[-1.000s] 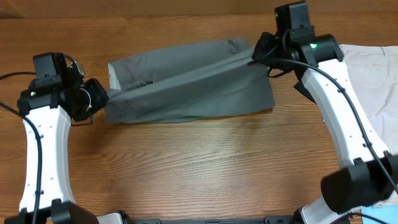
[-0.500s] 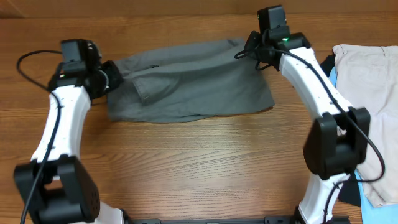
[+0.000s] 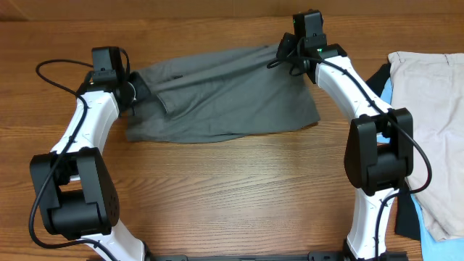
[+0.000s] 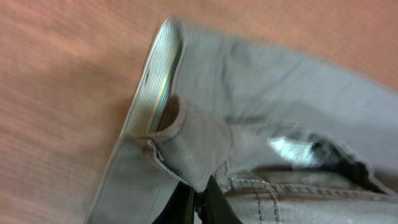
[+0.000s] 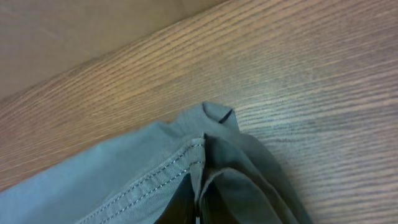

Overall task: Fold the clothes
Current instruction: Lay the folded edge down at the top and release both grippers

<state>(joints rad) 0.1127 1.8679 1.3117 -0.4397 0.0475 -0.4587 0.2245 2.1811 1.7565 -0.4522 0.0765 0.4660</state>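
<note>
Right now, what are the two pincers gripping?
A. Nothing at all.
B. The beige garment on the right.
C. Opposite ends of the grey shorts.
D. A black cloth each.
C: the left pincer and the right pincer are each shut on an end of the grey shorts. Both wrist views show grey fabric pinched, and the beige garment lies apart, untouched.

Left wrist view shows the grey shorts [image 4: 280, 93] blurred; overhead crops the beige garment [image 3: 438, 94].
</note>
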